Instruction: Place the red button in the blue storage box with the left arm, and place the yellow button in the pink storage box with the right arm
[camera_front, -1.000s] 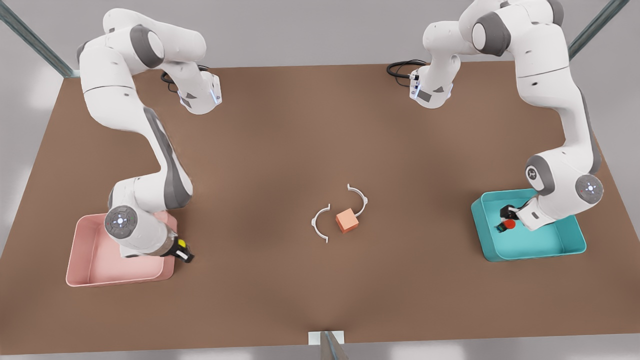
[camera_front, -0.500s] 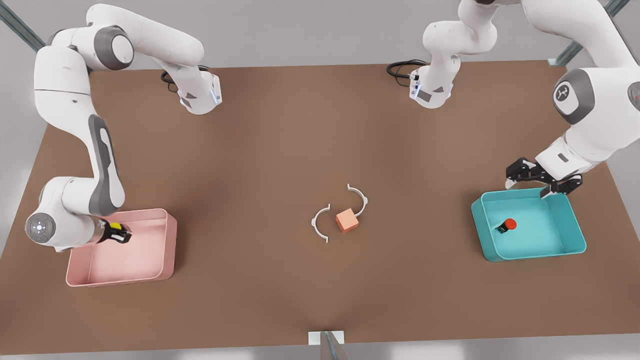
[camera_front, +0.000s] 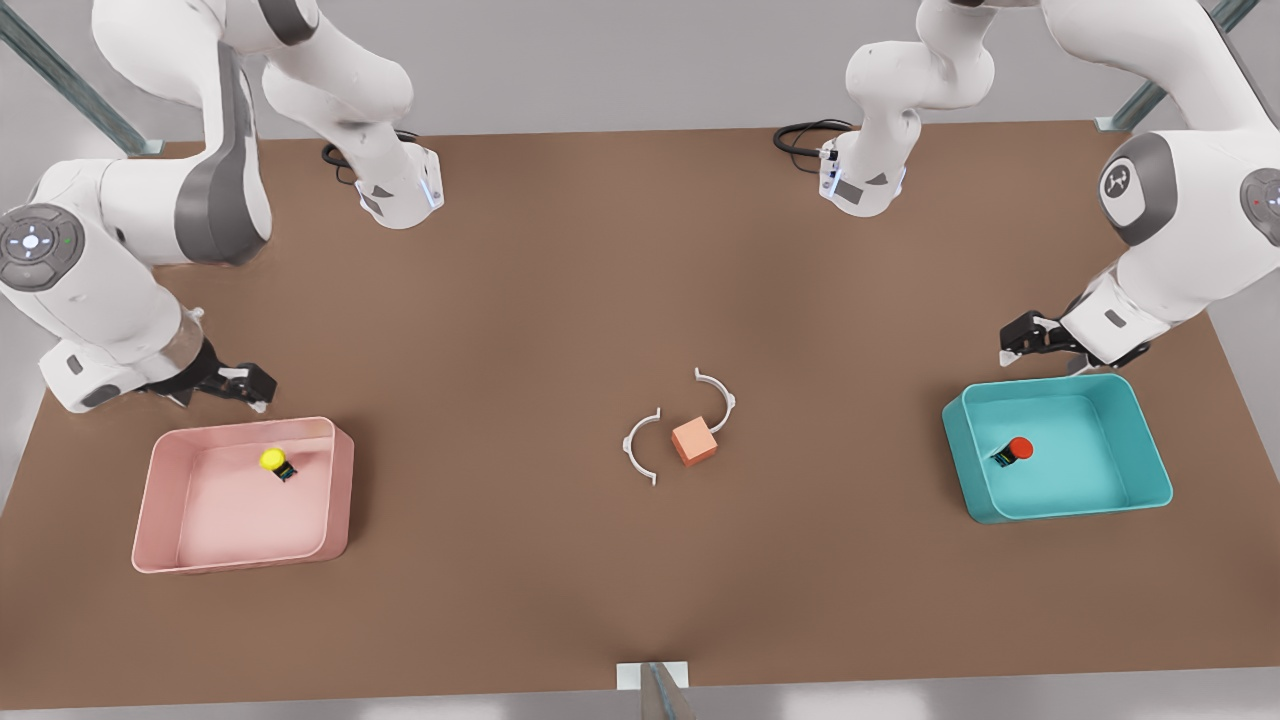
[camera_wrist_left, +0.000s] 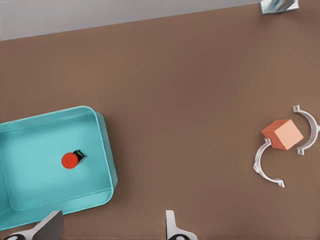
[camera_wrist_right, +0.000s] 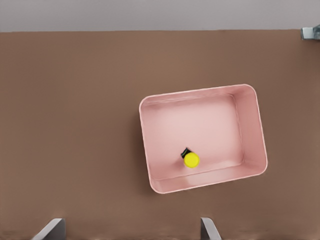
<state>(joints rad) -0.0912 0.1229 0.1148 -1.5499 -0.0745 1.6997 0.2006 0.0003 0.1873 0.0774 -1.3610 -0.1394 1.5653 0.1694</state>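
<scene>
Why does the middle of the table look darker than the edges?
Front view: soft dark smudges lie across the table, likely the arms' blurry shadows. Left wrist view: the orange cube has one lit face and one shaded face. Right wrist view: the pink box shades its own inside wall.

The left gripper (camera_front: 1035, 343) hung raised at the front view's right, fingers (camera_wrist_left: 172, 227) spread apart; the right gripper (camera_front: 238, 385) hung raised opposite, likewise spread.
</scene>
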